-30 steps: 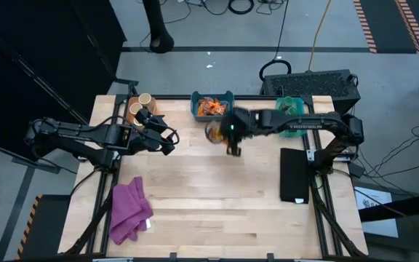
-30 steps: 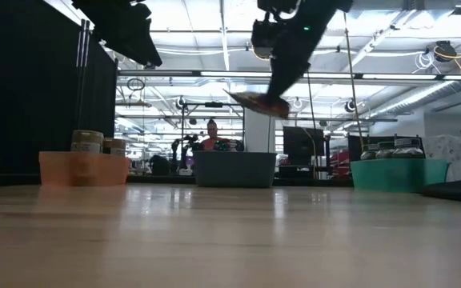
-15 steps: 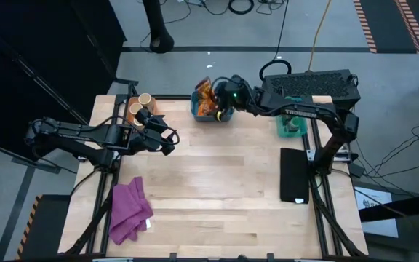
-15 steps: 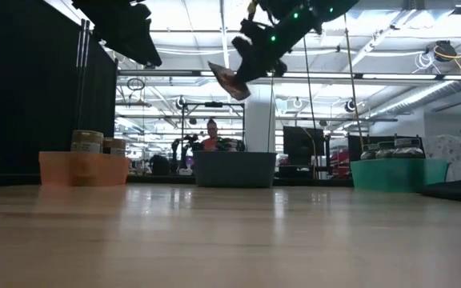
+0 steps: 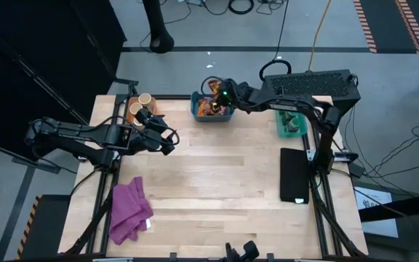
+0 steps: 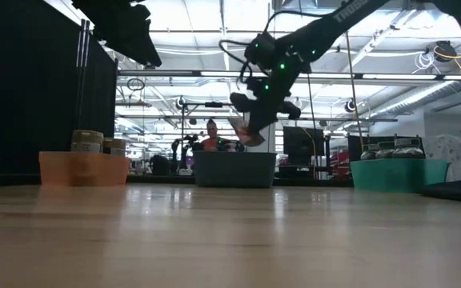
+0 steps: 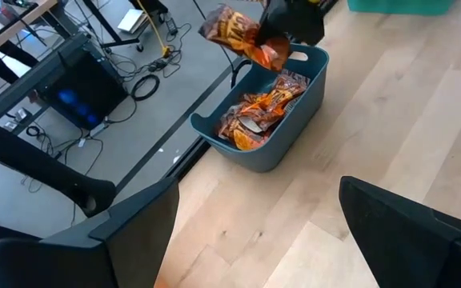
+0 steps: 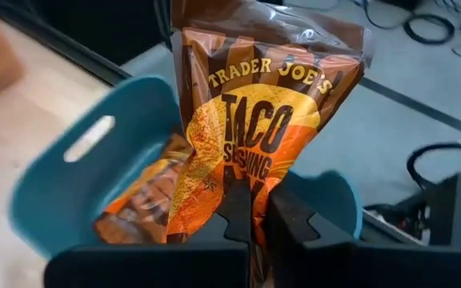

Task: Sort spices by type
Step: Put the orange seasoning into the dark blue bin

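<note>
Packet (image 8: 254, 136) now lowered over blue bin (image 5: 196, 110)

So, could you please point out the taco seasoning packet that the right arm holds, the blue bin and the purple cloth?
taco seasoning packet (image 8: 250, 120): right wrist view, middle of its printed front.
blue bin (image 7: 306, 100): left wrist view, outer side wall.
purple cloth (image 5: 130, 209): high view, middle of the crumpled fabric.

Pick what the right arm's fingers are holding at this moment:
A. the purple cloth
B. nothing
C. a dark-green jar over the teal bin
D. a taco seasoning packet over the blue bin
D: the right gripper is shut on the orange-and-brown taco seasoning packet, held above the blue bin, which already contains similar packets.
</note>
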Available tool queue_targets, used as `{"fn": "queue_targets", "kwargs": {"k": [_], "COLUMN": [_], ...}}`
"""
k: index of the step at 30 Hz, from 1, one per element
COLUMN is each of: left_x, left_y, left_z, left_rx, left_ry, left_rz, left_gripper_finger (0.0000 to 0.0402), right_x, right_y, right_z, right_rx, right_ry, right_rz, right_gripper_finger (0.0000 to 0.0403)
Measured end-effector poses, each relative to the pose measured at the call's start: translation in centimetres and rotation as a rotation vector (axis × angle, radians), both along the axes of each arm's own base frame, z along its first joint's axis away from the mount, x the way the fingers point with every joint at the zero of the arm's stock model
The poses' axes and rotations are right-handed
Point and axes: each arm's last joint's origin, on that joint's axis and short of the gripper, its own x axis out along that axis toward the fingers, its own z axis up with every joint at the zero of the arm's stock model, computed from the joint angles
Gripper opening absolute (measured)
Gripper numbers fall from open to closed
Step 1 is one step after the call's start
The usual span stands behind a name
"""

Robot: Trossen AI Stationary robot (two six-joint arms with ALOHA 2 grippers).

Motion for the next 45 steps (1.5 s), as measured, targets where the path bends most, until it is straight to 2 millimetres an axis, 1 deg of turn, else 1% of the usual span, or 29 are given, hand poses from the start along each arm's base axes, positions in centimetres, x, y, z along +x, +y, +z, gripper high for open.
{"fn": "queue_targets", "kwargs": {"k": [6,11,15,21,30,34,37,39,42,45], "left_x": [0.0,0.0,0.0,0.0,0.0,0.0,0.0,0.0,0.0,0.0], "left_y": [0.0,0.0,0.0,0.0,0.0,0.0,0.0,0.0,0.0,0.0], "left_z": [0.0,0.0,0.0,0.0,0.0,0.0,0.0,0.0,0.0,0.0], "left_rx": [0.0,0.0,0.0,0.0,0.0,0.0,0.0,0.0,0.0,0.0], "left_ry": [0.0,0.0,0.0,0.0,0.0,0.0,0.0,0.0,0.0,0.0], "left_rz": [0.0,0.0,0.0,0.0,0.0,0.0,0.0,0.0,0.0,0.0], "left_gripper_finger": [0.0349,0.0349,0.0349,0.0349,0.0349,0.0349,0.0349,0.0349,0.0349,0.0349], "right_x": [-0.3,-0.6,-0.5,-0.4,-0.3,-0.4,-0.4,-0.4,-0.3,-0.3], "right_y": [-0.3,-0.1,0.1,0.3,0.3,0.4,0.5,0.5,0.5,0.5], "right_z": [-2.0,-2.3,-2.3,-2.3,-2.3,-2.3,-2.2,-2.2,-2.2,-2.1], "right_rx": [0.029,0.056,0.065,0.09,0.099,0.1,0.101,0.101,0.09,0.079], "right_ry": [0.092,0.127,0.117,0.095,0.08,0.086,0.086,0.096,0.113,0.126], "right_rz": [-0.094,-0.101,-0.107,-0.099,-0.11,-0.107,-0.093,-0.072,-0.051,-0.028], "right_gripper_finger": [0.0004,0.0005,0.0015,0.0046,0.0119,0.0131,0.0125,0.0112,0.0075,0.0023]}}
